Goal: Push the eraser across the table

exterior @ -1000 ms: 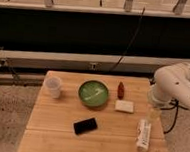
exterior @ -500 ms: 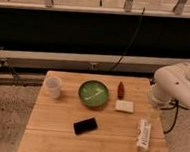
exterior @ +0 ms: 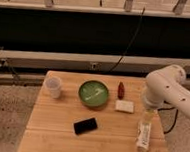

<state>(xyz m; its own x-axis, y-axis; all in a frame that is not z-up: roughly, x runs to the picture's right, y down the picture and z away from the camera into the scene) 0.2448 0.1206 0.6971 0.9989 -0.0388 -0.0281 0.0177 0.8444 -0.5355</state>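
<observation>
Arm has moved left since the earlier frames. Gripper [exterior: 149,106] hangs at 3 o'clock of the eraser [exterior: 124,106], jaws apart, holding nothing, clear of it. Eraser lies on the table [exterior: 54,122], at 4 o'clock of the green bowl [exterior: 93,94].

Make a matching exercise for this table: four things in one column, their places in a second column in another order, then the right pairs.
Things
1. eraser
2. black phone
3. white cup
4. gripper

Places
A. back left corner of the table
B. right side of the table, over the far end of the white tube
C. just right of the green bowl, in front of the small red object
D. in front of the green bowl, nearer the front edge

Pairs: 1-C, 2-D, 3-A, 4-B
</observation>
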